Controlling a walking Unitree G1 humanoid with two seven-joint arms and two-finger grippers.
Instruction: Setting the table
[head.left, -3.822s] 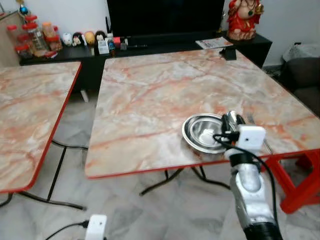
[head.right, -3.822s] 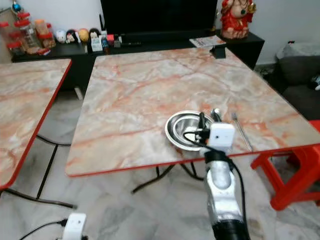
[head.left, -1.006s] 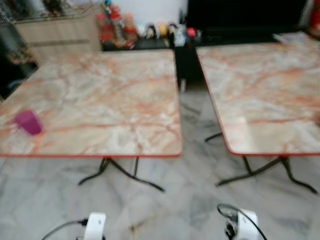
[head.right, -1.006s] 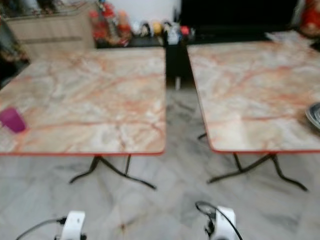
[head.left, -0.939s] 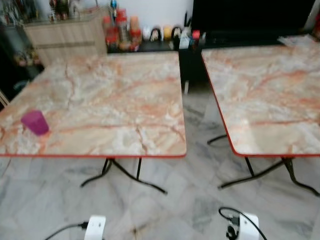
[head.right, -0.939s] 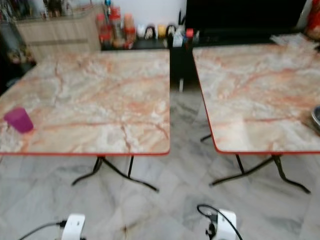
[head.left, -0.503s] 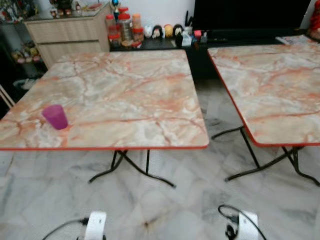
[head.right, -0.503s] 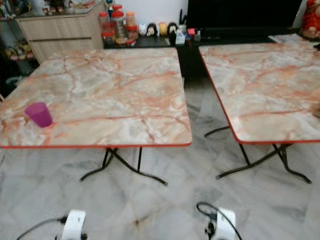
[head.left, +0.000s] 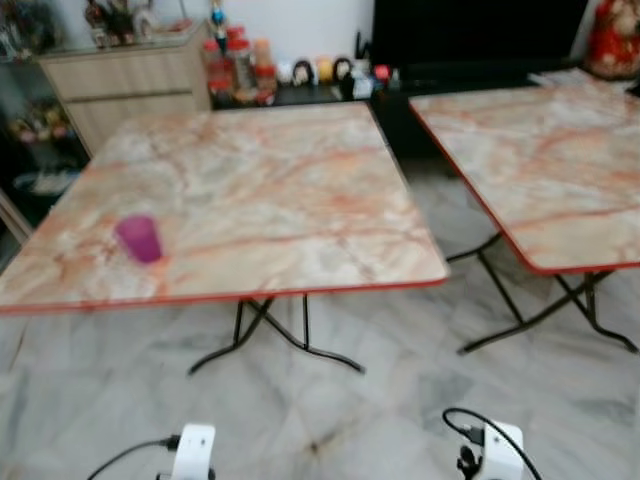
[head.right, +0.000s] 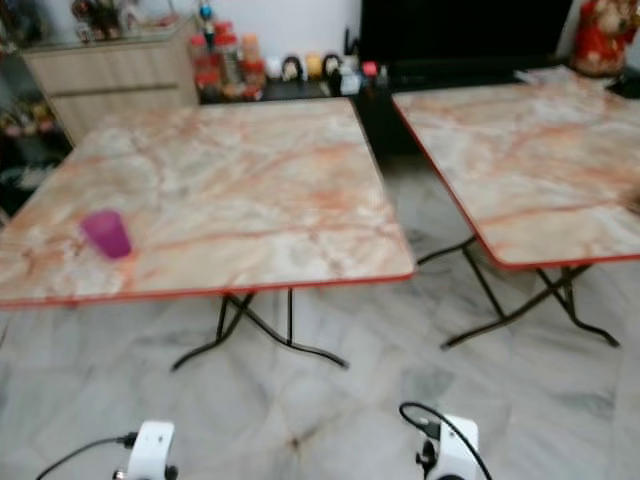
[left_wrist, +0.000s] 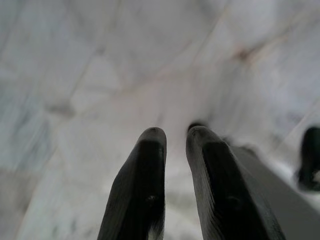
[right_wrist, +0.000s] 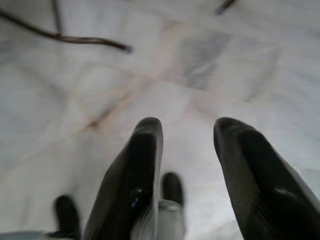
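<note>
Grey marble floor tiles (head.left: 330, 410) run under two folding tables with pink-veined marble tops and red edging. On the left table (head.left: 250, 190) I see a purple cup (head.left: 138, 239) standing upright near the front left corner, a little back from the front edge. Only a corner portion of the right table (head.left: 540, 160) is in frame, and a gap of floor separates the two. Behind them sits a wooden sideboard (head.left: 130, 80) with jars and small figurines along a dark TV console (head.left: 330, 85), and a red statue (head.left: 612, 38) at the far right; the head views are slightly blurred, so I can't make out those small items for certain.

Both arms hang low, with just their white wrist cameras peeking in at the bottom of the head view. My left gripper (left_wrist: 175, 137) points down at the floor tiles, its two black fingers nearly together with a thin gap, holding nothing. My right gripper (right_wrist: 185, 127) also faces the floor, fingers spread wider apart and empty, with black table legs (right_wrist: 65, 35) visible beyond it. The cup is well apart from both grippers, up on the tabletop ahead and to the left of them.
</note>
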